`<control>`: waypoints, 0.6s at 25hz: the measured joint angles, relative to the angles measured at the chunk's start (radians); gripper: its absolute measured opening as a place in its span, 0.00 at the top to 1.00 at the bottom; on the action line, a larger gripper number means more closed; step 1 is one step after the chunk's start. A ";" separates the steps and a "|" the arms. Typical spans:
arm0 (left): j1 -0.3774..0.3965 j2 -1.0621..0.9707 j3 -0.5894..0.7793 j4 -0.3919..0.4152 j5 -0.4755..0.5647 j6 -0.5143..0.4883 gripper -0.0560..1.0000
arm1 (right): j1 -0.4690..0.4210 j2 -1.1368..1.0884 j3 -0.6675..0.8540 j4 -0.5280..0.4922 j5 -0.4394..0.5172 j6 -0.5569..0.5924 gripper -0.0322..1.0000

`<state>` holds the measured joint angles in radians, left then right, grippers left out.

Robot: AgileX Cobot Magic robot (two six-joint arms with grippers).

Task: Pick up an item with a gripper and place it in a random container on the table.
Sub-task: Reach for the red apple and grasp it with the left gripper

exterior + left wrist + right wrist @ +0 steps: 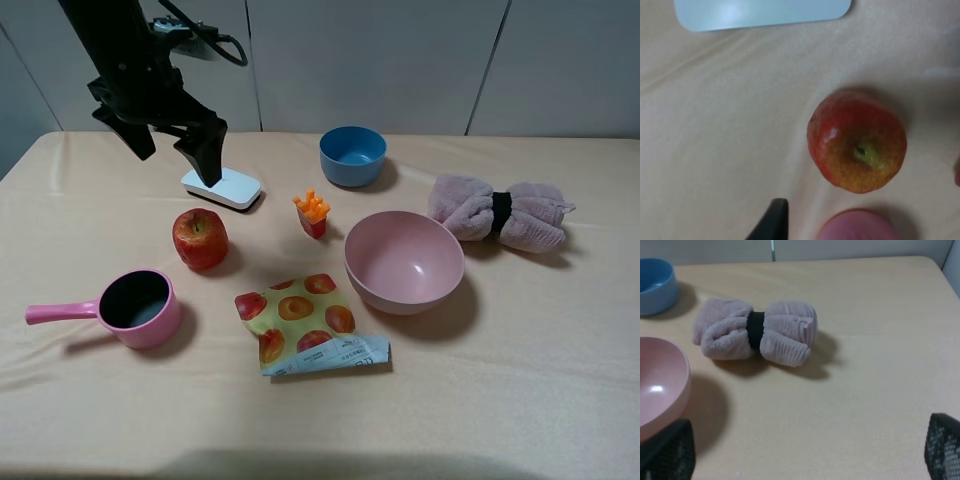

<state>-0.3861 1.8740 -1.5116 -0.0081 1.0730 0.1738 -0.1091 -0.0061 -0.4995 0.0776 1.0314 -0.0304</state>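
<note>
Exterior high: L gripper (175,150) is hovering w/ jaws spread wide, gripping nothing, at 12 o'clock from apple (200,238). Apple is sitting on table (520,400), apart from the gripper, near pan (140,303), at approx 1 o'clock from it. Right wrist: R gripper (805,452) is hanging above the table w/ jaws wide too, nothing between them, towel (756,332) lying beyond.

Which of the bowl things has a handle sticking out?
The small pink saucepan with the dark inside: a long pink handle sticks out from it. The bigger pink bowl and the blue bowl have none.
</note>
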 joint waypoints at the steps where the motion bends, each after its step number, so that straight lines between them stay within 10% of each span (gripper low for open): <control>1: -0.002 0.007 -0.003 0.008 0.003 -0.008 0.01 | 0.000 0.000 0.000 0.000 0.000 0.000 0.30; 15: -0.018 0.099 -0.008 0.014 0.026 -0.010 0.01 | 0.000 0.000 0.000 0.000 0.000 0.000 0.30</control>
<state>-0.4041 1.9728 -1.5199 0.0062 1.0985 0.1640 -0.1091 -0.0061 -0.4995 0.0779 1.0314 -0.0304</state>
